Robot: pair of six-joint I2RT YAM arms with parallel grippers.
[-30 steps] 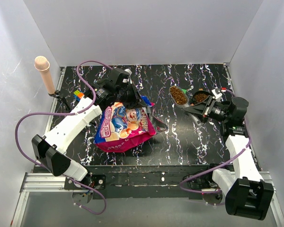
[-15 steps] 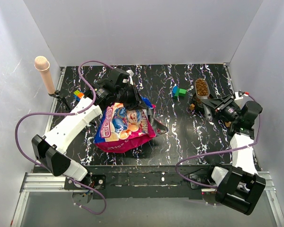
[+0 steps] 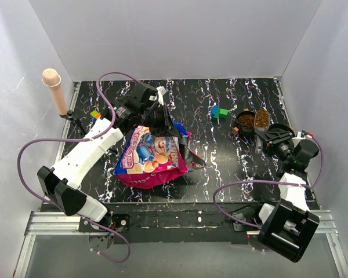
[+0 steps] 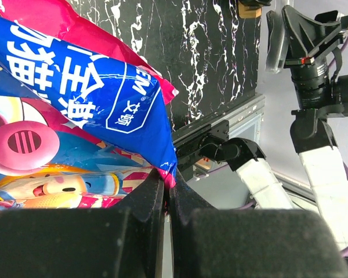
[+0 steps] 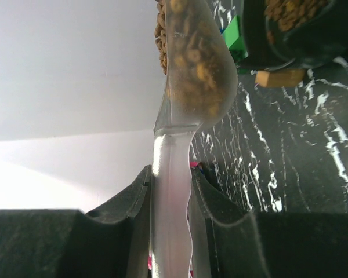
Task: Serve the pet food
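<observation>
Right arm folded back (scoop holding kibble).

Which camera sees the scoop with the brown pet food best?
The right wrist view: the scoop fills it up close, with kibble showing through. The top view shows it small and far away; the left wrist view does not show it clearly.

1. My left tool: two dark fingers, pressed together on the lower edge of item 2.
2. Glossy magenta-pink pet food bag: blue panel with white Chinese text and a cartoon face. It fills the left half.
3. Black, white-veined marble-pattern worktop: behind the bag, with a metal rail along its edge.
4. White-and-black right arm: far right, apart from the bag.
</observation>
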